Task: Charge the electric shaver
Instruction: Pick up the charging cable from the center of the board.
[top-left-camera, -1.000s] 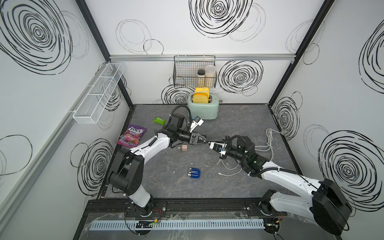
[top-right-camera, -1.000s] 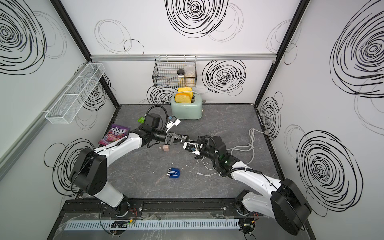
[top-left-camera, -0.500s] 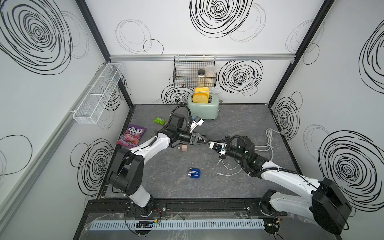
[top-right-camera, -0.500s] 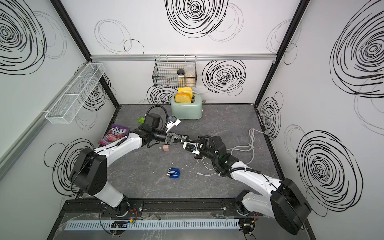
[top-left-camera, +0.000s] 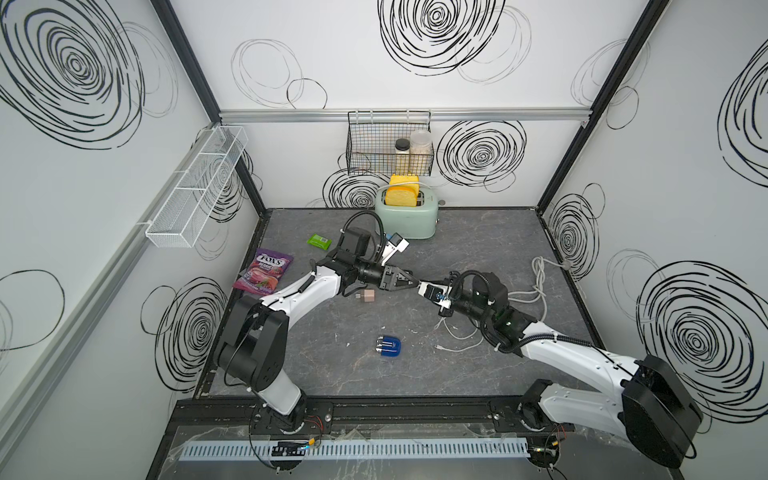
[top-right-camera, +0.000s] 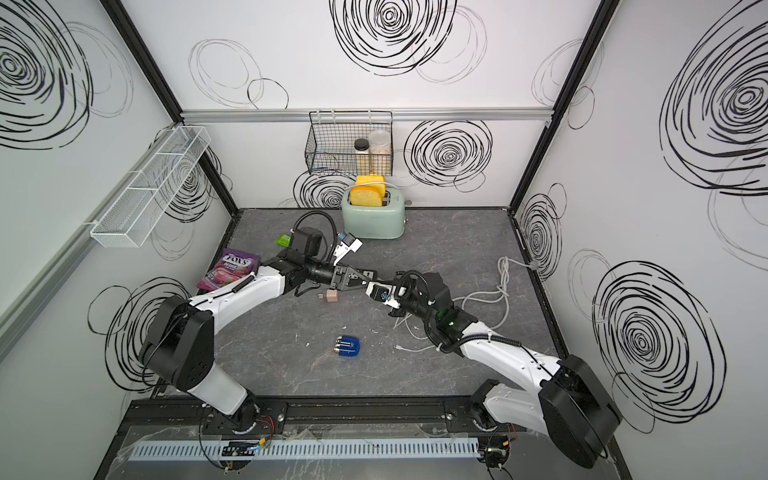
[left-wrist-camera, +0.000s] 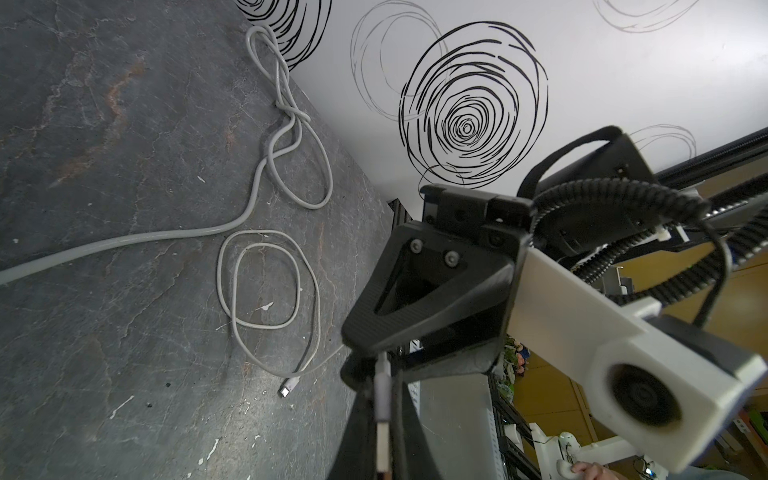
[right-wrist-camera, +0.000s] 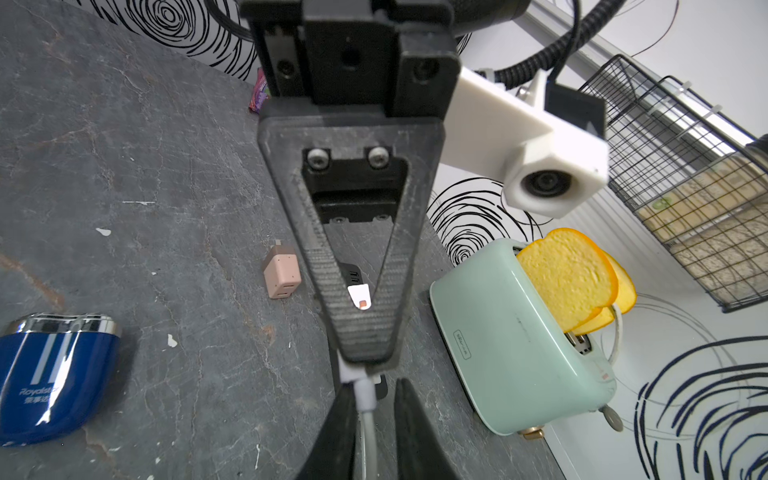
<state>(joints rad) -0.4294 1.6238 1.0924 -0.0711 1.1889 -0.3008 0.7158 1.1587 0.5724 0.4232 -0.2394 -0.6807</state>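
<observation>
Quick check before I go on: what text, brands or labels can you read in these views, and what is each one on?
"FOX'S" and "BERRIES": on the purple candy bag.
"Royalst…", its end lost in glare: on the electric shaver. The characters below it are too blurred to read.
Toaster: the small side label is too small to read.
Green packet: the print is too small to read.

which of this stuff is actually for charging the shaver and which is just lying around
For the job:
electric shaver
charging cable
pink plug adapter
black power strip, mostly hidden

Lying about:
mint toaster with bread slices
Fox's candy bag
green packet
jars in the wire basket
</observation>
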